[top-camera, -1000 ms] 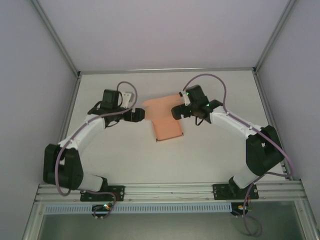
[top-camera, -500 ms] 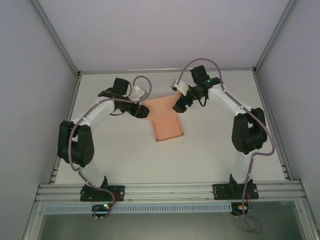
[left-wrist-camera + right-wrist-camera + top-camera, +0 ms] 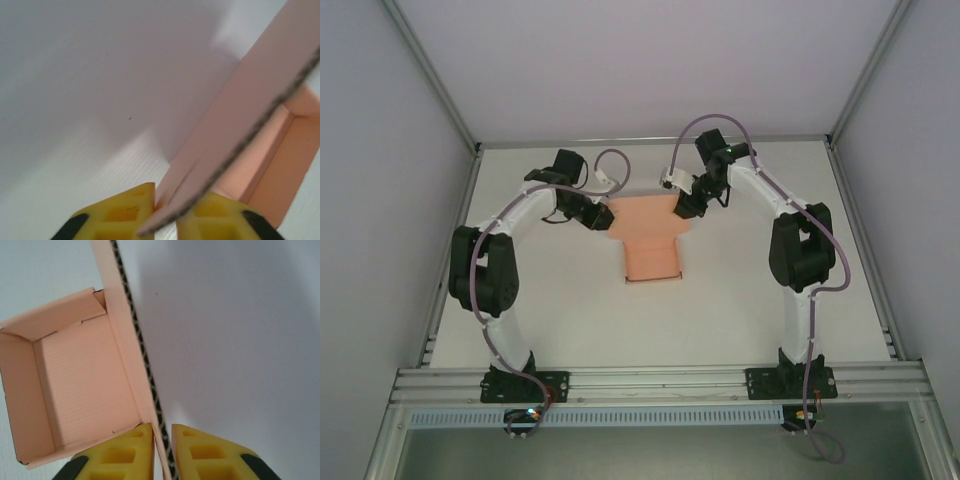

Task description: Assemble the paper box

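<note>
The salmon-pink paper box (image 3: 650, 245) lies in the middle of the white table, part folded, with a wide flap section at its far end. My left gripper (image 3: 604, 219) is at the far left corner of that section, and my right gripper (image 3: 684, 210) at the far right corner. In the left wrist view the yellow pads (image 3: 120, 215) of my left gripper (image 3: 165, 220) pinch a raised card flap (image 3: 240, 120) edge-on. In the right wrist view my right gripper (image 3: 162, 450) is shut on the raised far flap (image 3: 135, 355) of the box, beside its open inside (image 3: 85, 385).
The white table (image 3: 550, 300) is fenced by grey walls on three sides, with a metal rail (image 3: 660, 382) along the near edge where both arm bases are bolted. Both arms reach far forward, elbows raised.
Both grippers went from open to shut on the box's far flaps. The elbows moved farther from the near edge, and the far flap section now looks squarer.
</note>
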